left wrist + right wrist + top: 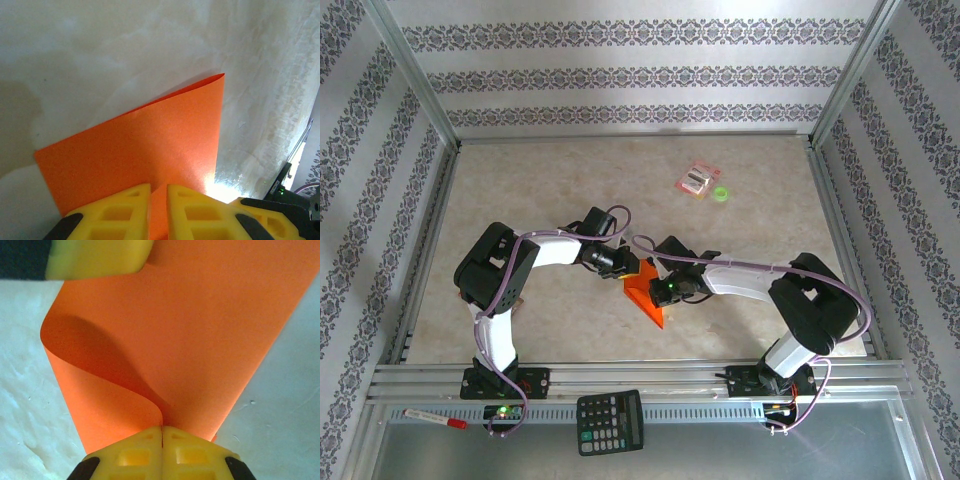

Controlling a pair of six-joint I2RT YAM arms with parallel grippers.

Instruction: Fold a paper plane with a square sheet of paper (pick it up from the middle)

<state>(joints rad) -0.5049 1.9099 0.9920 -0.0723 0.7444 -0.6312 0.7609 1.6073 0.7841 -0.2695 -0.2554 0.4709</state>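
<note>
Left claw: my left claw (158, 212) is slightly open at the far left part of the thin, square, bright orange paper sheet (150, 145). A sliver of orange shows between its hard yellow plastic fingers (117, 212).
Right claw: my right claw (162, 450) is pinched tight on the same sheet, where the upper layer curls down into the grip.
Where the sheet is: mid-table between my two wrists, doubled over, with one pointed corner aimed at the near rail. I cannot tell whether that corner rests on the surface.
Step in hand: I judge it to be the first centre fold. The layers are together, but the bend is a soft rounded loop, not yet a crease.
Doing it well: line up the free edges and corners before flattening. Keep both claws level, lower the sheet flat, then press along the loop from one end to the other. Pulling my claws apart could tear the paper or make it slip.
Paper: light, springy, faintly glossy, with straight edges and sharp corners.
Table: pale beige marbled table top (570, 180), smooth with a slight shine, so I expect the paper to slide on it.
</note>
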